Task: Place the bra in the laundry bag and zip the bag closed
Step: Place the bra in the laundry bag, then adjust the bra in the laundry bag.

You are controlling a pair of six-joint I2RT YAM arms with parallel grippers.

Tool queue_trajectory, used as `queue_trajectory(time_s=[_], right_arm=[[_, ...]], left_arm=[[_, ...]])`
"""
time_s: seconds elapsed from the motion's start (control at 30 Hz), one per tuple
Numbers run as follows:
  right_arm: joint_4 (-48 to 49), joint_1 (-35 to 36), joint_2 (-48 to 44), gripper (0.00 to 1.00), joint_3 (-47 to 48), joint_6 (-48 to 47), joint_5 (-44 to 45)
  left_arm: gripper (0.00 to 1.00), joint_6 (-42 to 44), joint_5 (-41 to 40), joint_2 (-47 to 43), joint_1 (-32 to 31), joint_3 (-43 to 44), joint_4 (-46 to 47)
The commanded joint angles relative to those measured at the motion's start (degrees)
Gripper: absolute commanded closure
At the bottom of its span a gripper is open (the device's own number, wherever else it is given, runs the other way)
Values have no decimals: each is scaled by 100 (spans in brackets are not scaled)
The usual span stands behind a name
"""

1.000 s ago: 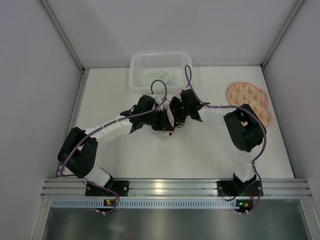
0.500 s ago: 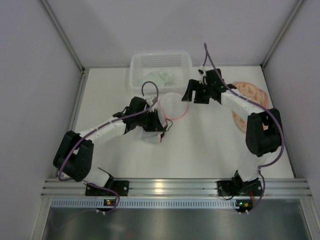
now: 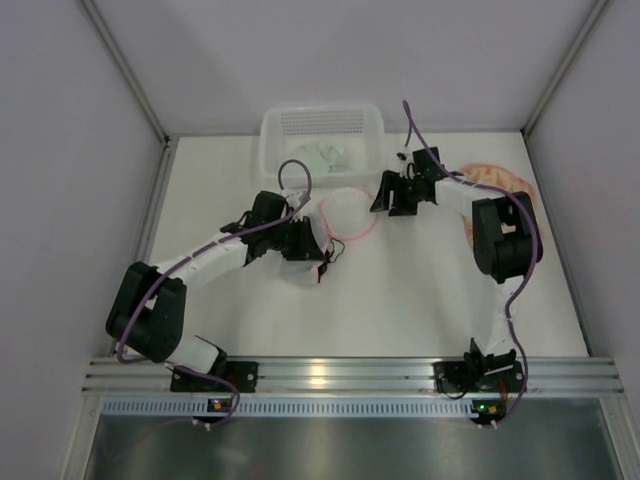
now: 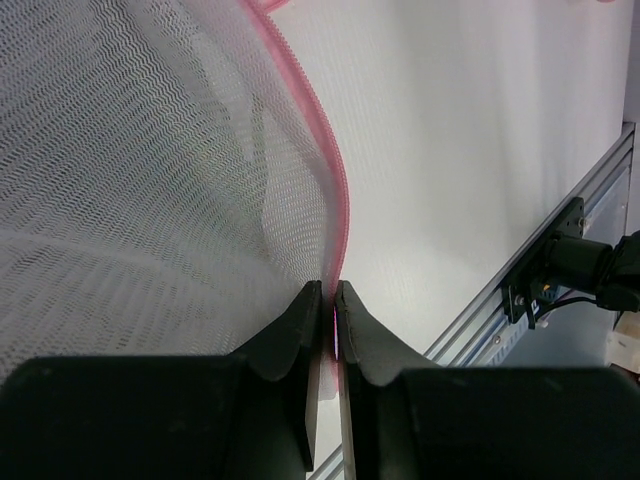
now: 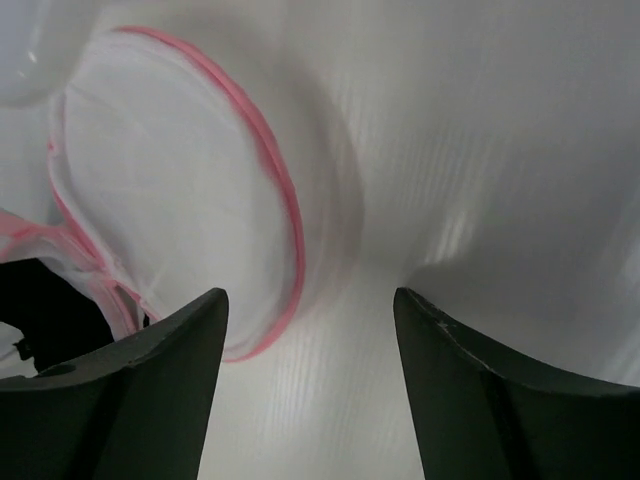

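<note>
The left gripper [image 4: 328, 290] is clamped on the pink-trimmed edge of the white mesh laundry bag [image 4: 150, 200]. Its 2 fingers [image 4: 290, 335] pinch the seam between their tips, and the netting spreads up and to the left of them. To the right of these fingers lies bare white table [image 4: 470, 130], with the aluminium rail [image 4: 560, 250] further right.

From above, the left gripper [image 3: 312, 243] holds the laundry bag [image 3: 347, 212] so that its round pink-rimmed mouth stands just ahead of the tool, facing the right gripper [image 3: 380, 198].

The right gripper [image 5: 308, 295] is released, its 2 fingers [image 5: 170, 380] spread wide with nothing between them. The laundry bag [image 5: 170, 190] sits ahead of it and to its left, close to the left fingertip; whether they touch I cannot tell.

An orange-patterned cloth lies flat on the table behind the right gripper, partly hidden by that arm, outside the bag.

A clear plastic basket [image 3: 320, 120] stands beyond both grippers, with a pale crumpled cloth [image 3: 328, 152] inside.
</note>
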Motion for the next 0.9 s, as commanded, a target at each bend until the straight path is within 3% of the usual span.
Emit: queue_trajectory(time_s=[0.0, 0.1, 0.17, 0.3, 0.53, 0.73, 0.87], right_arm=[[802, 35, 325, 34, 129, 434, -589], [1294, 61, 493, 44, 32, 821, -1011], [1592, 88, 467, 59, -81, 1032, -1344], [1577, 70, 135, 100, -249, 1112, -1697], [831, -404, -1728, 100, -802, 1077, -2312], [-277, -633, -3363, 100, -829, 155, -2945], [-803, -624, -4084, 100, -751, -30, -3113]], left_arm=[[85, 190, 236, -55, 107, 111, 66], [86, 312, 263, -108, 195, 199, -110], [86, 357, 271, -178, 274, 216, -189], [86, 462, 307, -283, 406, 234, -286], [90, 822, -18, -775, 564, 287, -769], [91, 709, -142, -1250, 749, 6, -954], [100, 253, 235, -1294, 872, -196, -893]])
